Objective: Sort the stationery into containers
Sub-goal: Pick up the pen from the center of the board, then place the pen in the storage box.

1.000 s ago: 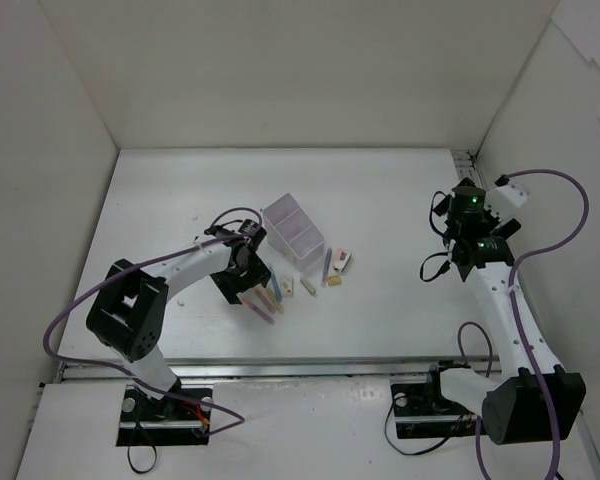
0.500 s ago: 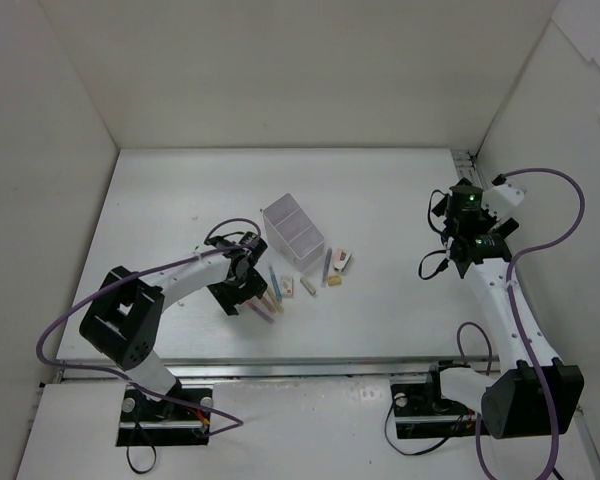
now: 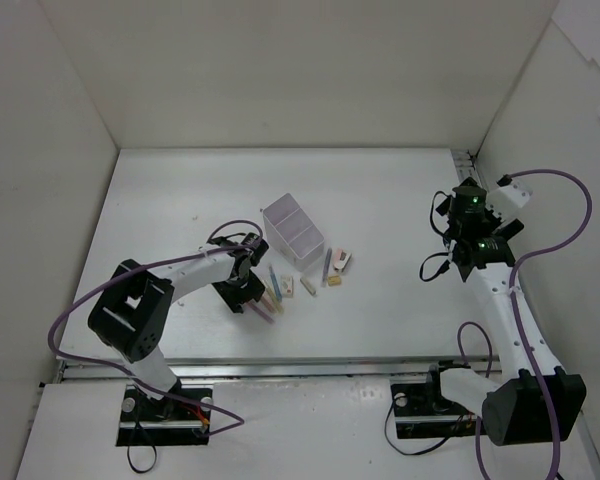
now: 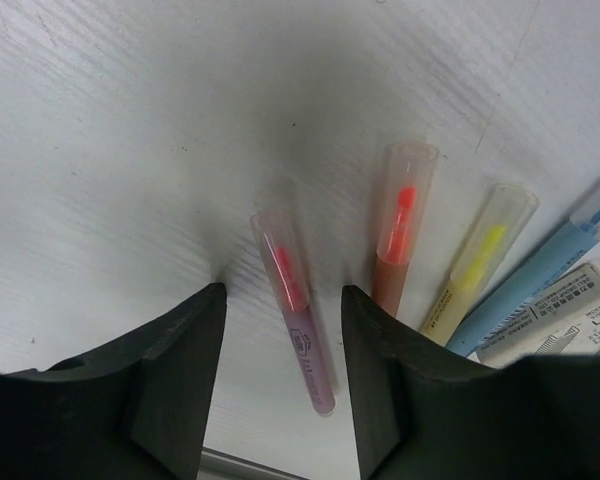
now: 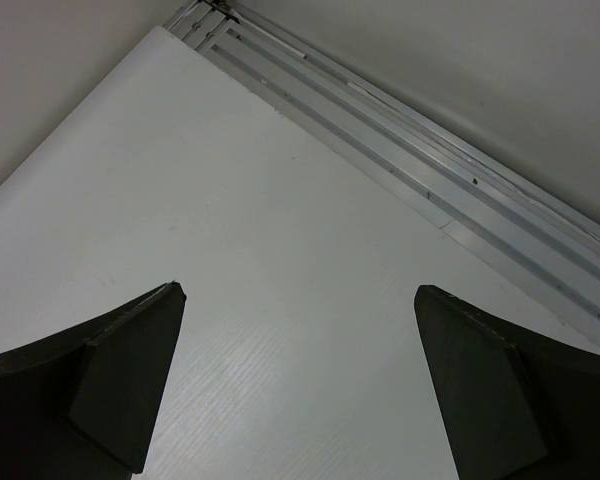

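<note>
Left wrist view: purple pen (image 4: 302, 335) (pink tip under a clear cap) lies flat on the white table (image 4: 130, 120), lower centre of frame, right between the two fingers of the left gripper (image 4: 283, 295). Its long axis runs nearly top-to-bottom in the frame, cap end tilted a little to the upper left, so the barrel lies across the squeeze direction. The jaws stand partly open, one either side of the barrel with a thin strip of table showing on each side. Nothing is gripped yet.

Just right of it, beyond the right-hand finger, lies an orange pen (image 4: 400, 230), then a yellow pen (image 4: 477, 262), a blue pen (image 4: 540, 272) and a labelled eraser (image 4: 552, 322) at the right edge, all fanned roughly parallel. The orange pen sits close to that finger's outer side (likely to get nudged if the gripper shifts right).

Top external view: the divided box (image 3: 278, 203) is up and to the right of the left gripper, near, with the pen row and small erasers between and below it. The lift path to the box looks unobstructed.

Right gripper (image 5: 298, 292) is well apart at the right side of the table, jaws wide open, empty, over bare table, so the left arm is clearly nearer.
</note>
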Motion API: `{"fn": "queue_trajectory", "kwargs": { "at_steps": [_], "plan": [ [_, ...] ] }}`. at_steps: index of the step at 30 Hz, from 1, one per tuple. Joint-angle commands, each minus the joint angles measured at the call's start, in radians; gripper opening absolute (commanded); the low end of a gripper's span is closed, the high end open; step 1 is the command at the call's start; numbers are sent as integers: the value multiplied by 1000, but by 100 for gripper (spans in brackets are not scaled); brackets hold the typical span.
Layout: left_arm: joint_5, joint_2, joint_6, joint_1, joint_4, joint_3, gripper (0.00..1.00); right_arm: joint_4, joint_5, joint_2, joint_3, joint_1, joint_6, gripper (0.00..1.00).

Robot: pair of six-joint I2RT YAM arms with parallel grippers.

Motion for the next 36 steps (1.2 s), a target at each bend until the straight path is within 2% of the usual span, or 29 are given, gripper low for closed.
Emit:
{"fn": "queue_trajectory", "kwargs": {
  "at_steps": [1, 2, 3, 13, 18, 28, 30, 32, 33, 35, 36],
  "plan": [
    [10, 17, -32, 8, 5, -4, 42, 38, 46, -21, 12, -2, 4, 98],
    [13, 22, -30, 8, -3, -1, 40, 38, 46, -21, 12, -1, 4, 98],
    [16, 26, -30, 8, -4, 1, 32, 36, 47, -27, 12, -4, 4, 98],
    [-5, -15, -40, 8, -27, -25, 0, 38, 55, -38, 1, -2, 6, 98],
    [-80, -56, -24, -15, -75, 2, 0, 36, 41, -42, 1, -4, 3, 98],
    [-312, -162, 49, -147, -262, 146, 0, 38, -40, -19, 13, -2, -31, 98],
    [-420, -220, 158, -186, -221, 174, 0, 53, -81, -5, 24, -2, -89, 98],
    [-540, -278, 270, -197, -106, 186, 0, 107, -181, 11, 24, -2, -164, 98],
    [-577, -300, 398, -211, -51, 183, 0, 142, -274, 16, 6, 4, -193, 98],
    [-671, -355, 523, -211, 124, 171, 0, 260, -366, 18, -28, 8, -249, 98],
    [-692, -372, 660, -211, 194, 166, 0, 297, -434, 16, -60, 11, -258, 98]
  ]
}}
